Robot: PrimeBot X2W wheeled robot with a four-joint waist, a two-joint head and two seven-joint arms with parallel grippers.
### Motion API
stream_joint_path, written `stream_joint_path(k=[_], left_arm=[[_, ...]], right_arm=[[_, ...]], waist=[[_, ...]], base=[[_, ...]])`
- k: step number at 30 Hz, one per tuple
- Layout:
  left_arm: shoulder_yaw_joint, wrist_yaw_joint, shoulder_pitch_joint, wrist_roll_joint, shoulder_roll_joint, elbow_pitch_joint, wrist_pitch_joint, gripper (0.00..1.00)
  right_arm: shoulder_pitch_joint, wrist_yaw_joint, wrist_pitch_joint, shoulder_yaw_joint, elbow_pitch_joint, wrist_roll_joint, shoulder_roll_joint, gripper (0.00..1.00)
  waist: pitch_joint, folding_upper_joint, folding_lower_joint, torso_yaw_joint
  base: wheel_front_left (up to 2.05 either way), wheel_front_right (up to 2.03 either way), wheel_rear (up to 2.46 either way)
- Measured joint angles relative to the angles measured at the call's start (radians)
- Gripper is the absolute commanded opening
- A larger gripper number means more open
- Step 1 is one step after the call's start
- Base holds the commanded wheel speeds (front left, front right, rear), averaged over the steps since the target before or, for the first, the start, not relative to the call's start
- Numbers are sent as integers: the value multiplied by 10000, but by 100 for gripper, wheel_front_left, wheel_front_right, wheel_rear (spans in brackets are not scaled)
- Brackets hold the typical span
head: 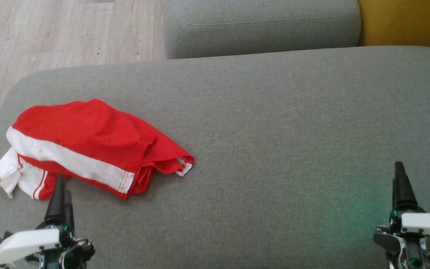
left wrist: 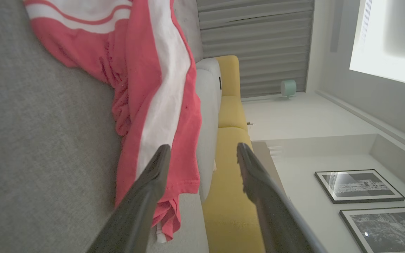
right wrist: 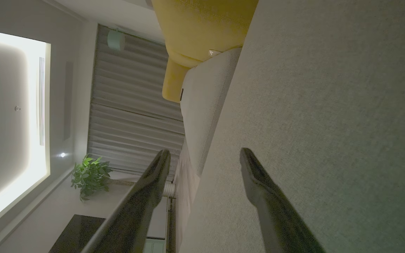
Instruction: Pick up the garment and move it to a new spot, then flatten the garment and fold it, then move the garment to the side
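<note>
1. One grey sofa seat (head: 274,130) carries everything; a second grey cushion (head: 259,26) sits just past its far edge.
2. One red garment (head: 88,138) with a broad white band lies crumpled near the seat's left edge, closer to the far-left corner, with a white sleeve trailing toward that edge.
3. Left gripper (head: 62,185) stands at the near-left corner with its fingers spread apart and nothing between them, its tips just beside the garment's near hem.
4. Right gripper (head: 399,168) stands at the near-right corner, well apart from the garment, its fingers spread wide and empty over bare grey fabric.
</note>
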State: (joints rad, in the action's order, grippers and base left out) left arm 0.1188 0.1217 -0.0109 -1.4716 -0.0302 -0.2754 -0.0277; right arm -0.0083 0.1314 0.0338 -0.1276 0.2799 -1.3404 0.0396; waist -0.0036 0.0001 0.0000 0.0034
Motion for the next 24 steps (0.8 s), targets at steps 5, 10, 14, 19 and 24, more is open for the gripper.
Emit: stream_joint_path(k=[5, 10, 14, 19, 24], left_arm=[[75, -21, 3, 587, 0, 303, 128, 100], [54, -192, 3, 1317, -2, 780, 240, 100], [-121, -320, 1, 1987, -2, 1124, 368, 100], [-495, -535, -4, 3206, -4, 1624, 516, 100], [-895, -652, -16, 4358, -8, 1898, 665, 100]], right_arm=[[-3, 0, -119, 4, -280, 897, 0, 100], [-4, 0, -267, 178, -614, 2130, 0, 100], [-4, 0, -385, 305, -780, 2869, 2, 100], [-4, 0, -548, 523, -988, 3919, 2, 100], [-4, 0, -698, 671, -1057, 4794, 4, 100]], waist=[[-2, 0, 0, 10], [0, 0, 0, 16], [1, 0, 0, 18], [0, 0, 0, 31], [-8, 0, 0, 48]], base=[[0, 0, 0], [0, 0, 0], [0, 0, 0], [0, 0, 0], [0, 0, 0]])
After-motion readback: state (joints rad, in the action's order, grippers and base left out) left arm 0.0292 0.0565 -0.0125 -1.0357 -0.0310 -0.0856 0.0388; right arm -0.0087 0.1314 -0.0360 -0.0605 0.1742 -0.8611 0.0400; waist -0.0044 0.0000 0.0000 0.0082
